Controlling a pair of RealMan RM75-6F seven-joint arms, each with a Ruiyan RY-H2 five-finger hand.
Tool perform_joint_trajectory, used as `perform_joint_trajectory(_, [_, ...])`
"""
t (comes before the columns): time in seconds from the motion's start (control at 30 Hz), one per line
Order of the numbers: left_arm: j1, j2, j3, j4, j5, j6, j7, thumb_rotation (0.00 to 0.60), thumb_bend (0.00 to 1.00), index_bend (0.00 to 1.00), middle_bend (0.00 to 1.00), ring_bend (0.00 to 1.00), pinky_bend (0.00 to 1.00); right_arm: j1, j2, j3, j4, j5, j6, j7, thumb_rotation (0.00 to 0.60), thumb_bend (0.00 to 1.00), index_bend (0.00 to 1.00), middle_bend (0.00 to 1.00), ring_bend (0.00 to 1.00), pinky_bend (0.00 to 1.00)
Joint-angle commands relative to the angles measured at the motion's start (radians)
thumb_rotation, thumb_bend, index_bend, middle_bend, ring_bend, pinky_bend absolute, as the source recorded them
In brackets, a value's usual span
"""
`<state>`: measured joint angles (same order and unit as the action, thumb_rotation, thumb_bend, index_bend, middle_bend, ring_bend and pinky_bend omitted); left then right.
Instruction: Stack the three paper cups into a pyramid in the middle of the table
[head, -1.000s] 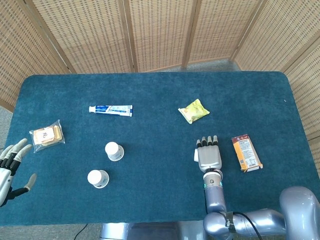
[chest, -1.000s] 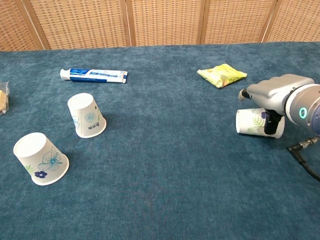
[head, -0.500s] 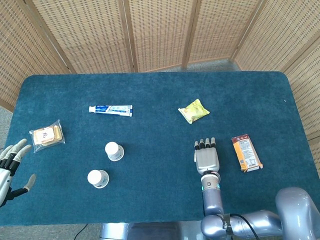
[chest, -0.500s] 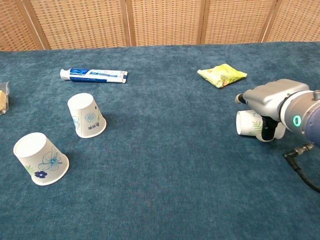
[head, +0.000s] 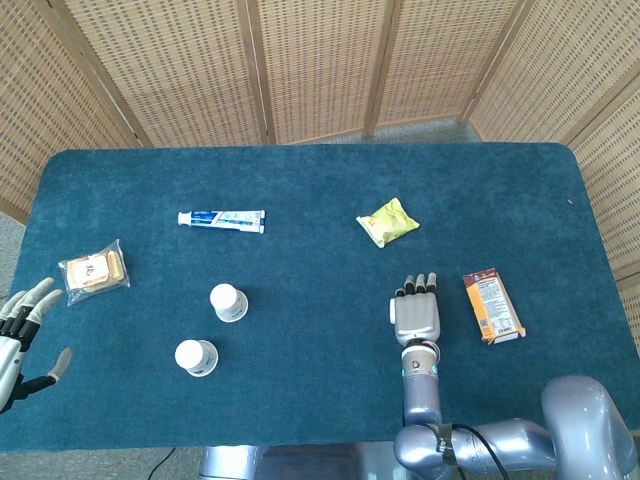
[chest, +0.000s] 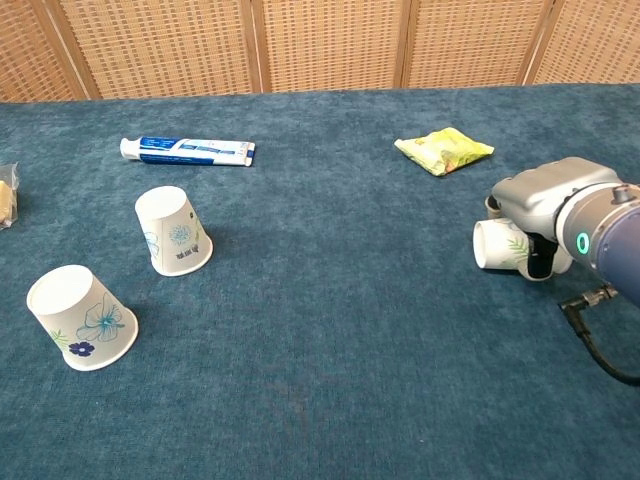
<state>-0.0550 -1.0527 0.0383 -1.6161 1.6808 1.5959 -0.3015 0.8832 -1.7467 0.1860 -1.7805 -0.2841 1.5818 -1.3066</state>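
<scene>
1. The left hand (head: 25, 335) is hovering at the far left edge of the desk (head: 320, 180), fingers spread apart and holding nothing; a wrapped snack (head: 93, 270) is lying just beyond it.
2. Two paper cups are standing rim-down and apart on the left half: the nearer cup (chest: 82, 317) with blue flowers, and the farther cup (chest: 173, 231) behind it. Neither one is sitting in the middle yet.
3. A toothpaste tube (chest: 187, 151) is lying behind the cups and a yellow packet (chest: 444, 150) toward the right, both well clear of the centre.
4. The third cup (chest: 500, 246) is lying on its side under the right hand (chest: 545, 205), which is arching over it with fingers curling down around it. I cannot tell whether the grasp is truly closed.
5. Risks from here, as I judge them: a thin paper wall may be crushing if the fingers squeeze hard; a sideways cup may be rolling out of a loose hold; and it is needing turning rim-down before placing.
6. An orange box (head: 492, 306) is lying just right of that hand.
</scene>
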Motion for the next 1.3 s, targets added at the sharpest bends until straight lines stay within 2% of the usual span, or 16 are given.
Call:
perform_joint_trajectory(0.03, [0.000, 0.000, 0.000, -0.001, 0.001, 0.000, -0.001, 0.599, 0.47, 0.02, 0.00, 0.00, 0.00, -0.002, -0.002, -0.003, 0.006, -0.005, 0.001, -0.005, 0.600, 0.45, 0.24, 0.00, 0.00, 0.01])
perform_joint_trajectory(0.3, [0.001, 0.001, 0.001, -0.001, 0.003, 0.003, -0.002, 0.600, 0.47, 0.02, 0.00, 0.00, 0.00, -0.016, 0.009, 0.004, -0.009, -0.039, -0.012, 0.019, 0.600, 0.45, 0.32, 0.00, 0.00, 0.01])
perform_joint_trajectory(0.53, [0.002, 0.002, 0.000, -0.002, 0.000, 0.007, -0.001, 0.598, 0.47, 0.02, 0.00, 0.00, 0.00, -0.043, 0.054, 0.040, -0.059, -0.075, -0.080, 0.116, 0.600, 0.45, 0.31, 0.00, 0.00, 0.00])
perform_joint_trajectory(0.67, [0.006, 0.004, 0.000, -0.002, -0.005, 0.010, 0.000, 0.599, 0.47, 0.02, 0.00, 0.00, 0.00, -0.072, 0.110, 0.088, -0.102, -0.083, -0.187, 0.241, 0.600, 0.45, 0.31, 0.00, 0.00, 0.00])
perform_joint_trajectory(0.87, [0.011, 0.010, 0.000, -0.010, -0.008, 0.015, 0.008, 0.599, 0.47, 0.02, 0.00, 0.00, 0.00, -0.102, 0.190, 0.133, -0.118, -0.107, -0.355, 0.417, 0.600, 0.45, 0.30, 0.00, 0.00, 0.00])
perform_joint_trajectory(1.13, [0.020, 0.020, 0.000, -0.026, -0.012, 0.022, 0.025, 0.599, 0.47, 0.02, 0.00, 0.00, 0.00, -0.139, 0.281, 0.166, -0.087, -0.167, -0.554, 0.656, 0.600, 0.44, 0.29, 0.00, 0.00, 0.00])
perform_joint_trajectory(1.3, [0.024, 0.028, -0.001, -0.042, -0.013, 0.026, 0.042, 0.599, 0.47, 0.02, 0.00, 0.00, 0.00, -0.159, 0.331, 0.167, -0.053, -0.211, -0.669, 0.795, 0.600, 0.43, 0.28, 0.00, 0.00, 0.00])
